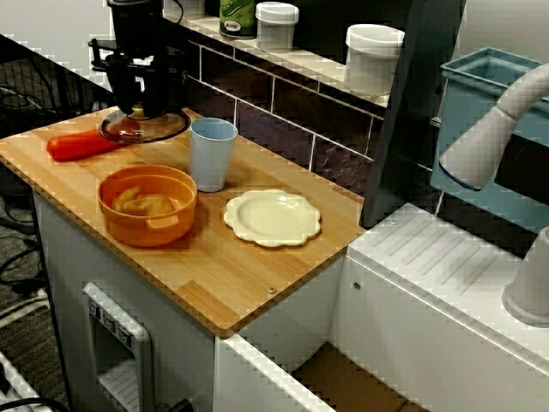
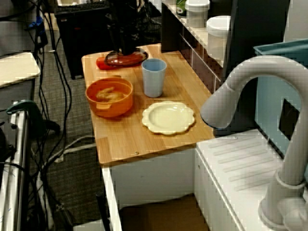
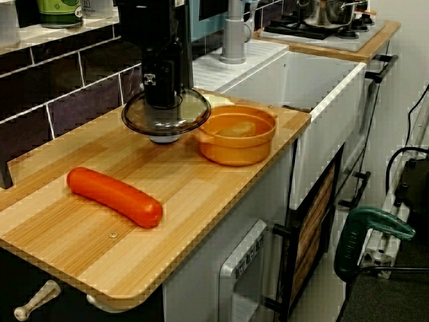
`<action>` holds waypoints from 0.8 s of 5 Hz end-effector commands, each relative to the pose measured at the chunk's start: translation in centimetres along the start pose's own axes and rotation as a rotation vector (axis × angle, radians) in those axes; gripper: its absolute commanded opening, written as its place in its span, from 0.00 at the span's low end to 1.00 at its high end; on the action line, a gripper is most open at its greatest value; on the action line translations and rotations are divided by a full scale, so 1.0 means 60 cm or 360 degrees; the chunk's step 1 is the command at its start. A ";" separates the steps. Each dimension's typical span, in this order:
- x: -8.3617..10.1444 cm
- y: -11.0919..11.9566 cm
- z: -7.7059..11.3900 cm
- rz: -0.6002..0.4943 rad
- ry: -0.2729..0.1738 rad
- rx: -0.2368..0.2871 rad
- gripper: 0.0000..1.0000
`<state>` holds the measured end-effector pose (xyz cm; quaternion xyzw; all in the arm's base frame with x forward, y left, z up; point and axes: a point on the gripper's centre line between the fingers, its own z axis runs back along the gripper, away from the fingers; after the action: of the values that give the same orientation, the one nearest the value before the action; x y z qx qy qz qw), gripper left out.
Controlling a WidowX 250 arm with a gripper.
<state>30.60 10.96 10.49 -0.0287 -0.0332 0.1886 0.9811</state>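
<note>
My black gripper (image 1: 141, 110) comes straight down at the far left end of the wooden counter (image 1: 257, 266) and is shut on the knob of a smoky glass lid (image 1: 146, 129). In the view from the sausage end, the gripper (image 3: 161, 100) holds the lid (image 3: 167, 117) level, a little above the wood. The lid hangs just left of the orange pot (image 3: 236, 137). A red sausage (image 3: 114, 196) lies on the counter on the near side of the lid. In the view from the sink end, the lid (image 2: 126, 58) partly covers the sausage (image 2: 101, 62).
The orange pot (image 1: 147, 204) holds pale food. A light blue cup (image 1: 212, 153) stands beside it and a scalloped cream plate (image 1: 273, 216) lies to the right. Jars (image 1: 373, 56) line the shelf above the dark tiles. A white sink and grey tap (image 2: 250, 91) adjoin the counter.
</note>
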 end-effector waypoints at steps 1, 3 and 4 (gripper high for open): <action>-0.027 -0.008 0.035 -0.0086 -0.0097 -0.0033 0.00; -0.062 -0.023 0.028 -0.0167 -0.0060 -0.0047 0.00; -0.083 -0.034 0.024 -0.0211 -0.0069 -0.0043 0.00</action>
<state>26.11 6.74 10.57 -0.0416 -0.0352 0.1270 0.9904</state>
